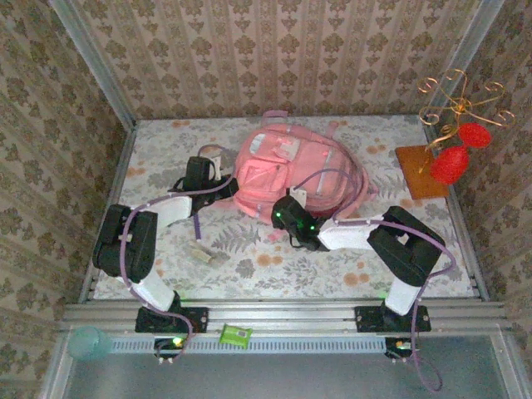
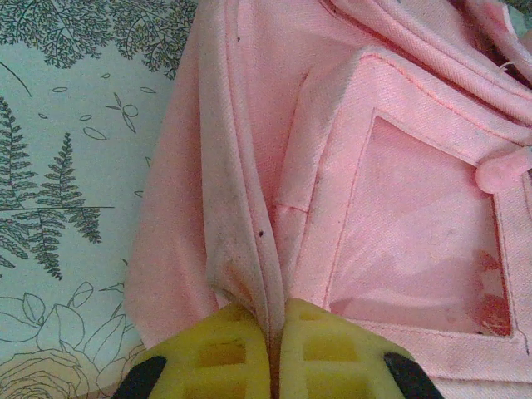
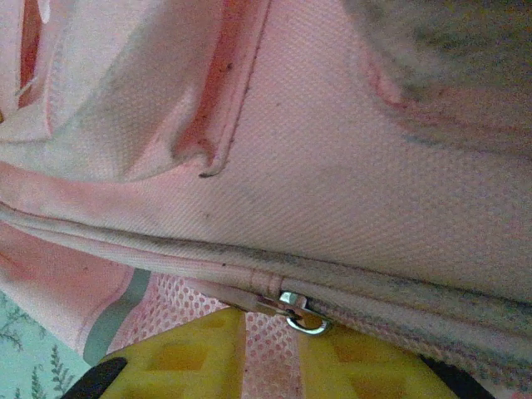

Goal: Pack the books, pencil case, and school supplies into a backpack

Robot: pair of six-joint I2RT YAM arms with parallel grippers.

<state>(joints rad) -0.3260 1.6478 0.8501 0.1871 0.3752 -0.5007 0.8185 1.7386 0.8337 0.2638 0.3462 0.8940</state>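
Found large soft pink fabric backpack (image 1: 287, 170) at counter (image 1: 274, 266) centre. Saw left fingers (image 2: 224, 353) clenched on its side fold, right fingers (image 3: 183, 366) flanking pink mesh (image 3: 187, 301) under silver zip pull (image 3: 303, 314); could not tell grip.

The backpack (image 1: 287, 170) lies on the counter (image 1: 274, 270), toward the rear and about midway across. The left end effector (image 1: 226, 189) sits at its left edge, with a fold of the fabric clamped between the fingers (image 2: 224, 357). The right end effector (image 1: 281, 214) meets the backpack's near edge, just below a zip pull (image 3: 301, 312). Mesh lies between its fingers, perhaps gripped. A small block (image 1: 204, 253) rests in front of the backpack to the left, well apart. A stand (image 1: 422, 170) occupies the right rear corner.
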